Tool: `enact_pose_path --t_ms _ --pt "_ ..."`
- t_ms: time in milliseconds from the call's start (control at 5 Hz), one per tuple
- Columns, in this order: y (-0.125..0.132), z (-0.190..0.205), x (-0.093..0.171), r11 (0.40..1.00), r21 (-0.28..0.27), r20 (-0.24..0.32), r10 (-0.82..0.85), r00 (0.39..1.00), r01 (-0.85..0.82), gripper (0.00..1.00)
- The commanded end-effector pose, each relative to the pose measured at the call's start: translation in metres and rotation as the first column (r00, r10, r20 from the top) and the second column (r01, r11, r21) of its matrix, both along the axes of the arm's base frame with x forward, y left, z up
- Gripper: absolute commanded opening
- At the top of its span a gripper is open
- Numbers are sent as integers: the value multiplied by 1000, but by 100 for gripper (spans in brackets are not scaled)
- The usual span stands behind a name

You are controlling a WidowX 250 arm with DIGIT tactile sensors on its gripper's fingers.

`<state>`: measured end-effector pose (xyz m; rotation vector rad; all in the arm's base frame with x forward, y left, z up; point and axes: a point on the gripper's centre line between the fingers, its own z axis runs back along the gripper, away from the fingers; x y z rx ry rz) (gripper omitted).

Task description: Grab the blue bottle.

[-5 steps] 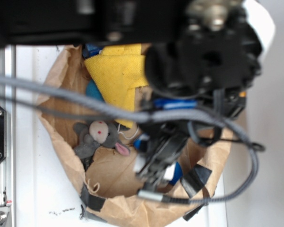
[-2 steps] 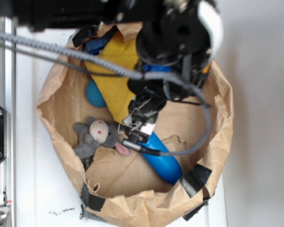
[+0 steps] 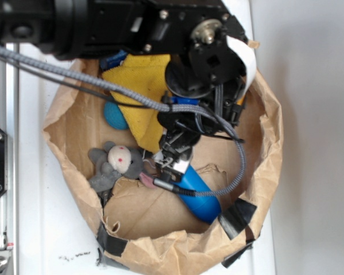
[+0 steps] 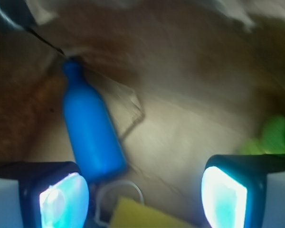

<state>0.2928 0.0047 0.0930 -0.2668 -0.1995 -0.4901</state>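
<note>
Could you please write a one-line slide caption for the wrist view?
Open gripper hovering inside the paper bag, blue bottle lying ahead by its left finger.

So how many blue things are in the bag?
3: the blue bottle under the hand, a teal ball beside the yellow cloth, a dark blue item up top. More may be hidden.

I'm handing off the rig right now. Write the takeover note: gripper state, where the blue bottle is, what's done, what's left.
Gripper: open, holding nothing, down inside the paper bag.
Blue bottle: lying on the bag floor, near the left finger's pad rather than centred between the pads. In the exterior view its lower end shows past the gripper, near the black tape on the bag's right rim.
Done: approach into the bag.
Left: centre the pads on the bottle, descend, close, lift.
</note>
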Motion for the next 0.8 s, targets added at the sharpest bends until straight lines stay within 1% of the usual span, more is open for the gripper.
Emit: enact_pose_path --t_ms 0,200,600 --pt "-58 1 7 994 24 75 -104 992 102 100" --pt "-63 0 2 990 104 108 -106 988 95 100" --pt "-63 0 2 990 104 108 -106 988 95 100"
